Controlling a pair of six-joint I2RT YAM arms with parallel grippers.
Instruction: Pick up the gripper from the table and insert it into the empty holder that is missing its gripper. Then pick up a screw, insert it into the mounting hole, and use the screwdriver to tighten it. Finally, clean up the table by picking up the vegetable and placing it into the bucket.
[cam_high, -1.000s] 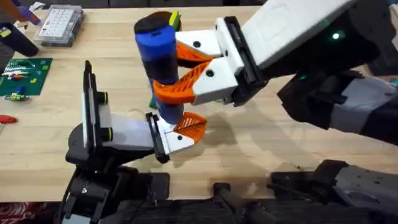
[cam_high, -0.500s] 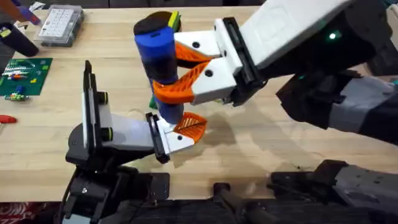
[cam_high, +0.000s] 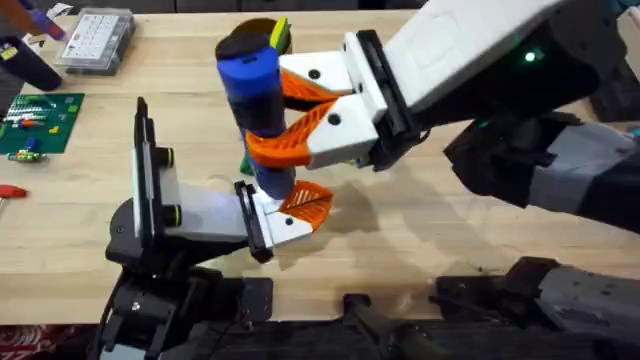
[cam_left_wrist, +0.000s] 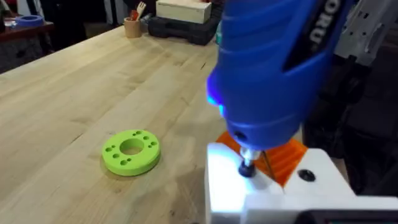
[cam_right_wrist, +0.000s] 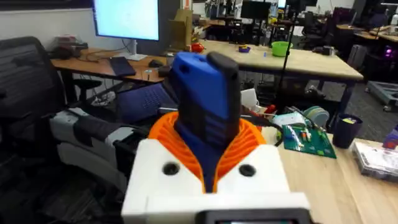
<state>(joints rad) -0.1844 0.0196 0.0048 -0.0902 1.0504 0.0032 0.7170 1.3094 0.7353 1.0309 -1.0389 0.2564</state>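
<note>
Wooden table (cam_high: 420, 240) beneath thick blue, black-capped screwdriver (cam_high: 255, 110), upright.

One blue screwdriver (cam_high: 256, 110). Two white holders on the left gripper, each with one small orange gripper (cam_high: 305, 205) at its end. Two big orange fingers (cam_high: 300, 135) on the right gripper (cam_high: 268, 112), closed around the screwdriver. One lime-green disc (cam_left_wrist: 131, 151) on the table. One green circuit board (cam_high: 38, 122). One clear parts box (cam_high: 97, 40). One brown cup (cam_left_wrist: 132, 27) far back.
</note>
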